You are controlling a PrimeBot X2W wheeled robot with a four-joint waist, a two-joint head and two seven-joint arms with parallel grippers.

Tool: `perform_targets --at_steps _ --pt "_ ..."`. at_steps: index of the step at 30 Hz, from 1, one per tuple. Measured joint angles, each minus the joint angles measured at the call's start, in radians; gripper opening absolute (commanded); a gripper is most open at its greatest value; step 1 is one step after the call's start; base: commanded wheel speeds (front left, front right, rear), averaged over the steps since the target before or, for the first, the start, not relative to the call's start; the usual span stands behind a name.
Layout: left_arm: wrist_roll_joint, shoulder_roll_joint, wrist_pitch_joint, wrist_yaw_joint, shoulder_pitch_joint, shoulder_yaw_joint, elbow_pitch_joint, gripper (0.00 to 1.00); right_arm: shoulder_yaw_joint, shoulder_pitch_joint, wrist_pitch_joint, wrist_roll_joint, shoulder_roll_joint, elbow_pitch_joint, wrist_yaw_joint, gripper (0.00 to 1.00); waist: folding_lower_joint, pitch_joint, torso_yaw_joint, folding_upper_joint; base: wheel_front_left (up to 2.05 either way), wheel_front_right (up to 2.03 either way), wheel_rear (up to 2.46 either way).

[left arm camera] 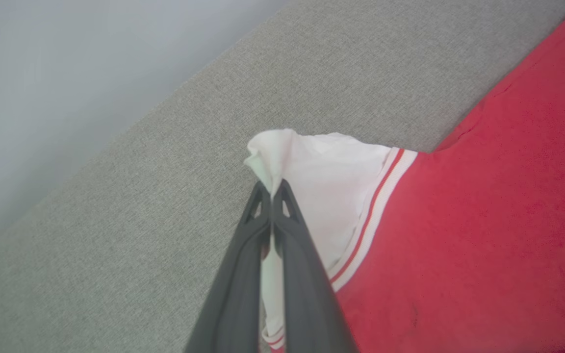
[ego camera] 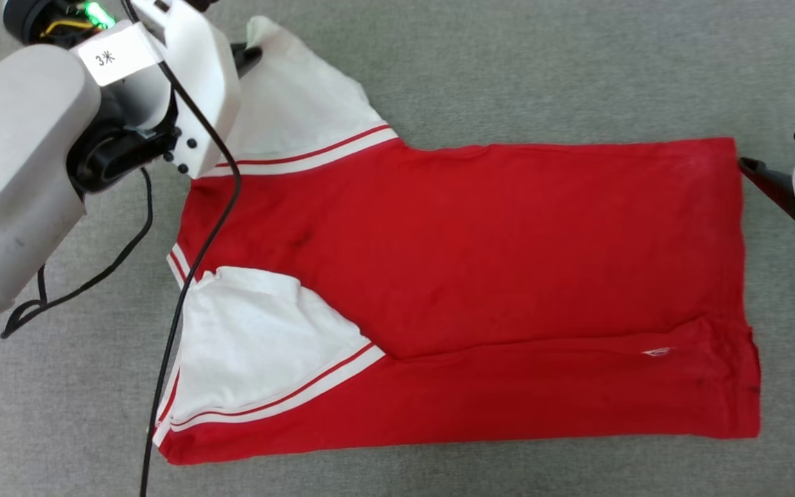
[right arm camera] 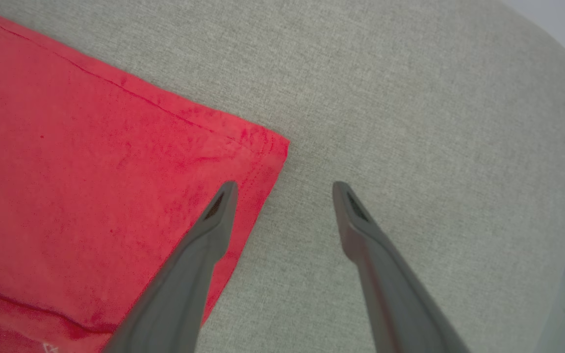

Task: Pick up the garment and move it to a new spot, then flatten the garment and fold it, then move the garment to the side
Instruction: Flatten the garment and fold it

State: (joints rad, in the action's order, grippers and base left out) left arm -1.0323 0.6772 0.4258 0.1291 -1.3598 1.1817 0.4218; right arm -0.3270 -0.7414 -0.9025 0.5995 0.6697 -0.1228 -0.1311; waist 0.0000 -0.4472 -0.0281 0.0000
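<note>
- The garment (ego camera: 480, 276) is seen spread on the grey cloth-covered surface (ego camera: 508, 62). Its long axis runs across the head view, with the sleeves toward the robot's left and the hem toward its right.
- The left pincer (left arm camera: 272, 189) is clenched on the tip of the far white sleeve (left arm camera: 326, 166), where the cloth is gathered into a small peak between the closed fingers.
- The right pincer (right arm camera: 285, 189) is released, jaws wide, at the far hem corner (right arm camera: 263, 147). One finger is seen over the red cloth just inside the edge, the other over bare surface. The cloth is not yet touched.
- The near sleeve (ego camera: 252, 331) is found folded in over the red body, and a lengthwise crease is seen along the near side, by the small white tag (ego camera: 658, 352).
- The coming move is judged to turn on the far edge. Each arm is placed at its own end of it, so that edge could be tensioned or carried once the right jaws are closed on the corner.
</note>
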Motion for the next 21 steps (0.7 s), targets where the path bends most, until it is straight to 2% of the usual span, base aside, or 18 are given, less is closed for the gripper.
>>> perform_targets --at_steps 10,15,16,17,18,21 --pt "0.016 -0.010 -0.041 -0.007 -0.019 -0.009 -0.053 0.00 -0.120 -0.111 0.032 -0.017 -0.050 -0.221 0.000 1.00 0.0000 -0.062 0.042 0.0000 0.00 0.00 0.00" --pt "0.017 -0.008 -0.055 -0.010 -0.019 -0.011 -0.053 0.00 -0.186 -0.129 0.058 0.011 -0.042 -0.277 0.002 1.00 -0.0001 -0.073 0.048 0.0000 0.00 0.00 0.00" --pt "0.017 -0.007 -0.058 -0.010 -0.018 -0.011 -0.050 0.00 -0.195 -0.134 0.064 0.020 -0.041 -0.287 0.002 0.69 -0.0001 -0.072 0.047 0.0000 0.00 0.00 0.00" --pt "0.017 -0.005 -0.060 -0.010 -0.016 -0.012 -0.047 0.00 -0.203 -0.137 0.078 0.022 -0.040 -0.295 0.002 0.24 -0.0001 -0.070 0.045 0.0000 0.00 0.00 0.00" --pt "0.016 -0.003 -0.062 -0.010 -0.014 -0.013 -0.043 0.00 -0.209 -0.139 0.096 0.025 -0.040 -0.304 0.001 0.00 -0.0001 -0.067 0.043 0.0000 0.00 0.00 0.00" --pt "0.008 0.001 -0.078 -0.014 0.001 -0.016 -0.030 0.00 -0.223 -0.144 0.162 0.036 -0.048 -0.328 0.000 0.00 0.0000 -0.052 0.038 0.0000 0.00 0.00 0.00"
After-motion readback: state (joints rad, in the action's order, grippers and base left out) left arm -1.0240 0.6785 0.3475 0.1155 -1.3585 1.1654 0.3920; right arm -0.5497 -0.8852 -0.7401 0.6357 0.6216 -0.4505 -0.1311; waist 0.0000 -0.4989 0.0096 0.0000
